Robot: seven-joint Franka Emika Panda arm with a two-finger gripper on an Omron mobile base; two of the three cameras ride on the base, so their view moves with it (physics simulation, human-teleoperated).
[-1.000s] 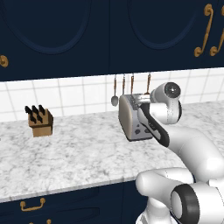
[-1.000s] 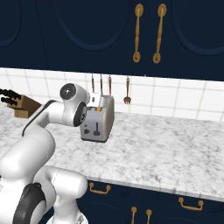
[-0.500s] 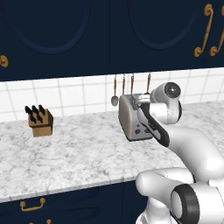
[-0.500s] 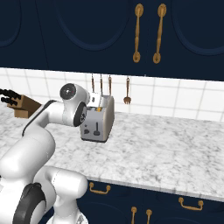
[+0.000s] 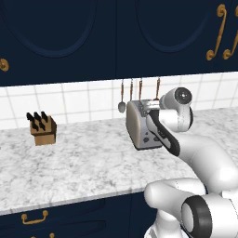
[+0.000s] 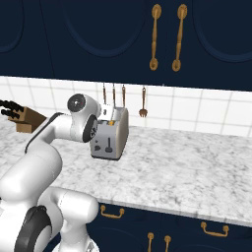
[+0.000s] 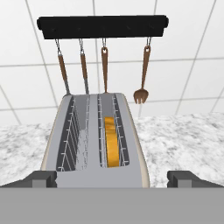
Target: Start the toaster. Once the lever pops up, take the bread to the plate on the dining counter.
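The boxy silver-grey metal toaster (image 7: pixel 94 144) stands upright on the white-and-grey speckled marble counter (image 5: pixel 83 162), close to the white tiled wall. Its long axis runs from the wall out toward me; the end face with the dark knobs and buttons (image 6: pixel 107 146) points to the counter's front edge, and the two top slots run lengthwise the same way.

In my hand view the small slice of light tan bread (image 7: pixel 112 142) sits on edge in the right-hand slot, its orange-tan crust along the slot's length, sunk mostly below the rim. The left-hand slot shows only its wire guides.

My tool (image 7: pixel 112 178) hangs over the near end of the toaster, looking down along its top. Its two dark fingertips (image 7: pixel 41 178) stand wide apart, one past each side of the toaster's body, gripping nothing; the tool is released.

Behind the toaster a black rail (image 7: pixel 103 26) on the tiles carries four hanging utensils with brown handles, the rightmost a small brown fork (image 7: pixel 140 94). Well to the left along the counter, near the wall, stands a small wooden knife block (image 5: pixel 42 130) with black handles. Dark navy cabinet doors (image 6: pixel 123 39) with brass handles hang above.
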